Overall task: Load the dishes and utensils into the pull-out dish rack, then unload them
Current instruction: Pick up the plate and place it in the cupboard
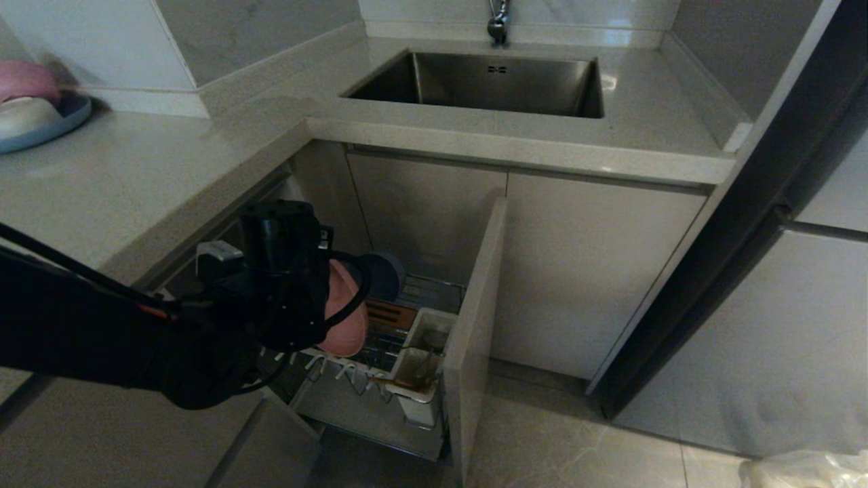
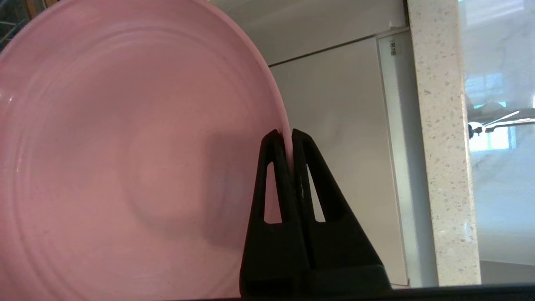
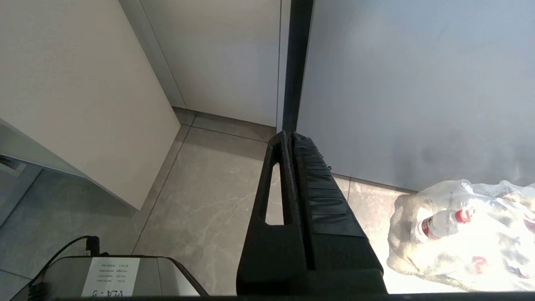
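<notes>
Pink plate (image 2: 125,167) stands on edge above the dish rack (image 1: 380,379), rim pinched in the left claw (image 2: 284,136).

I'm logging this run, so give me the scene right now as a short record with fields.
left gripper: shut on the rim of the pink plate, above the pull-out dish rack
right gripper: shut, empty, pointing at the floor, parked
blue-grey bowl: on edge at the rack's back
utensil cups: white, by the cabinet-front panel
counter, far left: grey-blue plate with small bowls
sink: empty
</notes>
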